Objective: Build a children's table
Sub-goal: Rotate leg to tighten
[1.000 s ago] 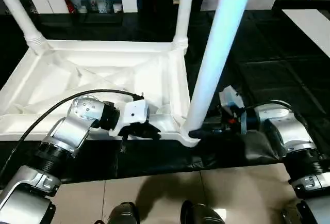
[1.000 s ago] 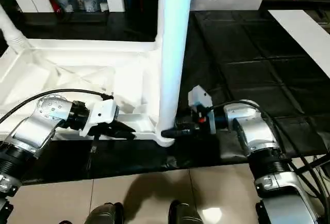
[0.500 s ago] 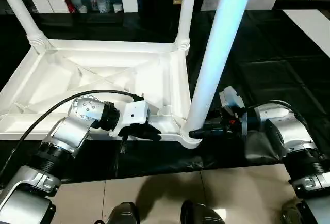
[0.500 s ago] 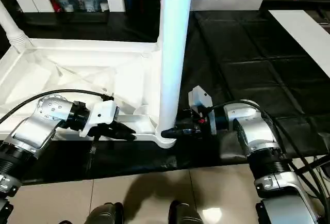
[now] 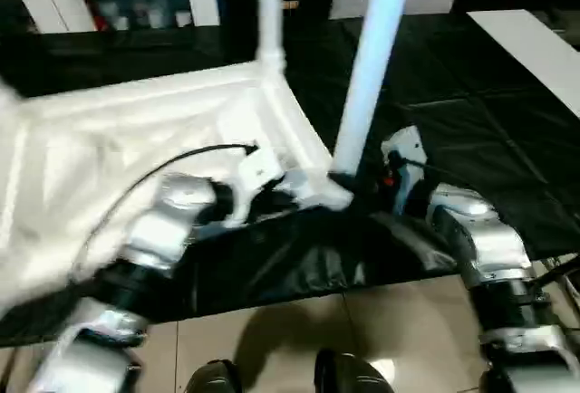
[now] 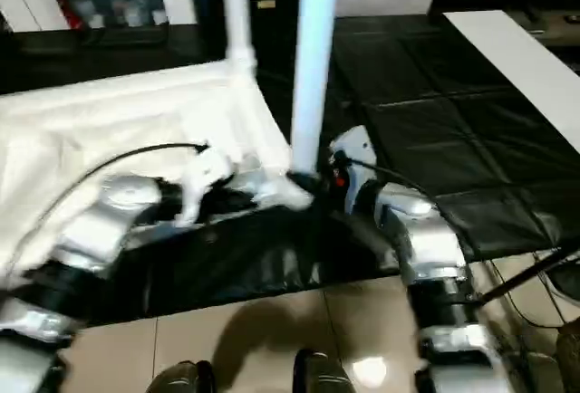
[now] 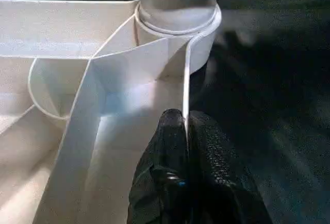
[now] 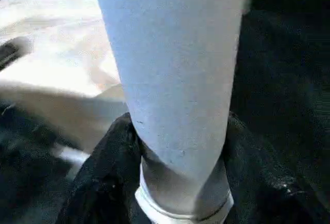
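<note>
Judging by its thin ribbed walls, we take the children's table (image 5: 136,130) for a light, stiff plastic piece, smooth enough to slide on the black floor mats (image 5: 471,112) when pushed. The rim wall beside a corner socket looks the firmest place for a pinch; a leg is best clasped low, just above its socket, where the leverage on the joint is least.

It lies upside down on the mats, ahead of us and to the left, its ribbed underside facing up. A far leg (image 5: 270,4) stands in its corner socket, and a near leg (image 5: 372,58) rises from the near right corner socket (image 7: 178,25).

Our left gripper (image 7: 184,131) is pressed together on the thin rim wall (image 7: 184,87) just beside that socket, one finger on each side of it. Our right gripper (image 8: 175,182) wraps the near leg at its base, its fingers (image 8: 105,177) spread on either side of the tube and touching it.

All parts are plain white, the legs long round tubes.
</note>
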